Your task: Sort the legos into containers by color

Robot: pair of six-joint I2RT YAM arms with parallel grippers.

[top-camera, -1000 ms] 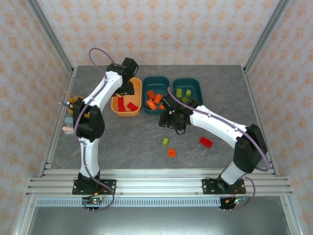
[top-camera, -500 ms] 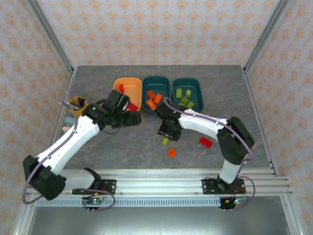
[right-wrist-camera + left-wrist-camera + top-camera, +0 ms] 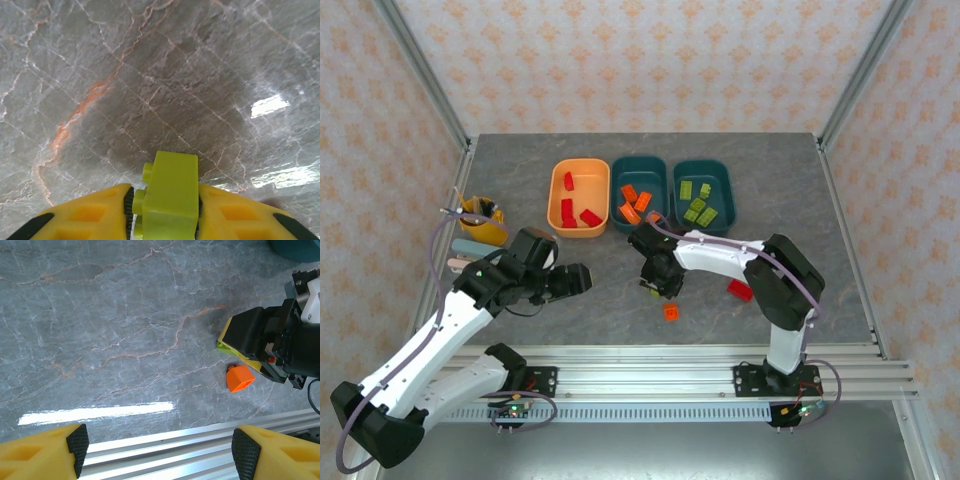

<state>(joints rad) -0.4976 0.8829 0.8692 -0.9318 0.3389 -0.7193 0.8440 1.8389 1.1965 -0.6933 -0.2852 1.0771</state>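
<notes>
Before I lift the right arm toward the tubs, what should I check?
1. Right gripper shut on yellow-green lego: ok.
2. Lego lifted clear of table: cannot tell.
3. Right teal tub holds only yellow-green legos: ok.
4. Left gripper open, apart from right gripper: ok.
5. All legos sorted: not ok; orange lego and red lego lie loose on table.

Three tubs (image 3: 639,160) in a row behind loose bricks (image 3: 671,312) on the table (image 3: 610,322).
</notes>
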